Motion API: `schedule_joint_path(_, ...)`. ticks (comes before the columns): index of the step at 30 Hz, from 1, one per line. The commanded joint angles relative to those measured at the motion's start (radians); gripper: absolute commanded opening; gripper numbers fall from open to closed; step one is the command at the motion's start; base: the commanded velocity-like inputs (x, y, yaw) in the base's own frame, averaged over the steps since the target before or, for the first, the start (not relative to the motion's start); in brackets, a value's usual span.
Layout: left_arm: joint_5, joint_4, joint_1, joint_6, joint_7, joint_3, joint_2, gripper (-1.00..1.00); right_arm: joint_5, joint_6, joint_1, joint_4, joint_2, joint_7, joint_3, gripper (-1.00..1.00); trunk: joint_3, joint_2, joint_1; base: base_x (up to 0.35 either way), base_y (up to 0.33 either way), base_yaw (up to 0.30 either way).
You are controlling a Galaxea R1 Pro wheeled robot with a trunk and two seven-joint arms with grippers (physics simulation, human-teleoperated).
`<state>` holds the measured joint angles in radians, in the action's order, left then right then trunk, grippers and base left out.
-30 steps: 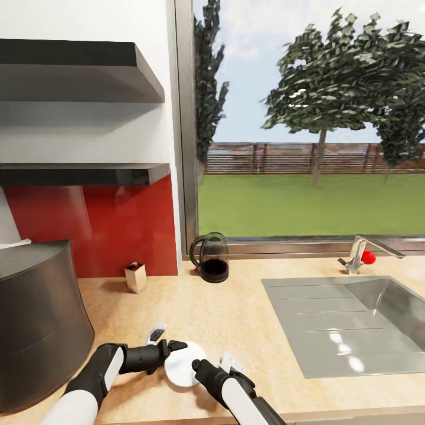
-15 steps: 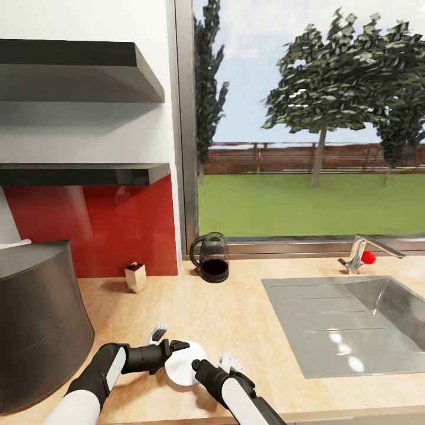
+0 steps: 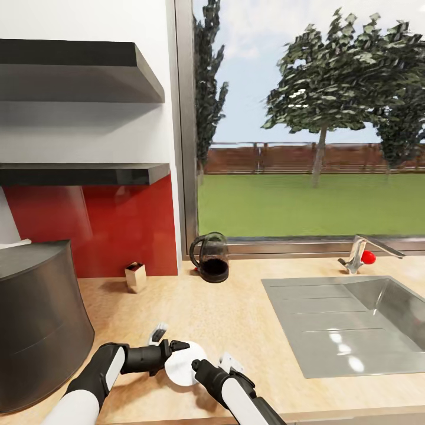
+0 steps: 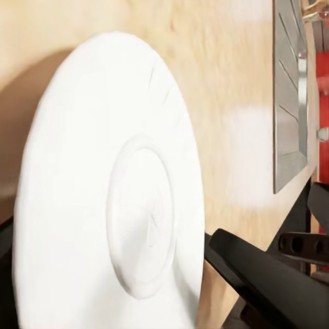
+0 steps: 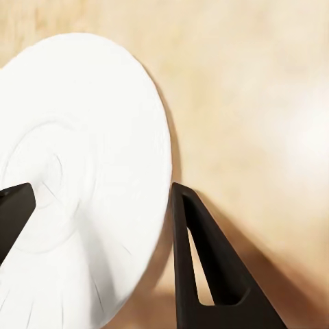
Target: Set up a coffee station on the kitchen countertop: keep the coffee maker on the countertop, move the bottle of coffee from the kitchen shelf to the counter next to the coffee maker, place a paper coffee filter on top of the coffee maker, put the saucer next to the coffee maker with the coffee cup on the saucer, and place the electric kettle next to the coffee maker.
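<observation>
Two hands meet at the saucer (image 3: 184, 365) near the desk's (image 3: 236, 313) front edge, beside the coffee maker (image 3: 36, 321): the left hand (image 3: 175, 348) and right hand (image 3: 197, 366) both pinch its rim. The left wrist view has the saucer (image 4: 110, 199) tilted above the wood. In the right wrist view, fingers (image 5: 202, 264) straddle its edge (image 5: 82, 178).

Saucer (image 3: 184, 364) smooth matt white; tabletop (image 3: 236, 313) speckled wood-look; sink (image 3: 342, 321) brushed metal; kettle (image 3: 211, 257) clear glass; coffee maker (image 3: 35, 319) matt dark grey.
</observation>
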<state>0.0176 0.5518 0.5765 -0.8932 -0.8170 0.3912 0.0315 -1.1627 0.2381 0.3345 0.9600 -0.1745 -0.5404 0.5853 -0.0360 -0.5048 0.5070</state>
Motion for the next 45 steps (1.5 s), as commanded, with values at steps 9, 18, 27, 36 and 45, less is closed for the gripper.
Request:
schedule_joint_path(9,0.016,0.0,0.0,-0.006,-0.002,0.004,-0.003,1.0,-0.009,0.006,0.0,0.0,0.0,-0.007,0.001,1.0,0.001,0.0,0.0,0.0,0.0,0.0)
schedule_joint_path(18,0.015,0.0,0.0,-0.006,-0.002,0.0,-0.005,-1.0,-0.009,0.006,0.0,0.0,0.0,-0.007,0.001,1.0,0.001,0.0,0.0,0.0,0.0,0.0)
schedule_joint_path(27,0.015,0.0,0.0,-0.007,-0.002,-0.002,-0.005,-1.0,-0.009,0.006,0.0,0.001,0.0,-0.007,0.001,1.0,0.001,0.0,0.0,0.0,0.0,0.0)
schedule_joint_path(36,0.015,0.005,0.001,-0.007,-0.003,0.002,-0.008,-1.0,-0.009,0.008,0.0,0.039,0.0,-0.008,-0.001,1.0,0.001,0.0,0.0,0.0,0.0,0.0)
schedule_joint_path(45,0.011,0.017,0.007,-0.038,-0.003,0.014,-0.055,-1.0,-0.009,0.009,0.0,0.181,0.0,-0.01,-0.009,1.0,0.001,0.0,0.0,0.0,0.0,0.0)
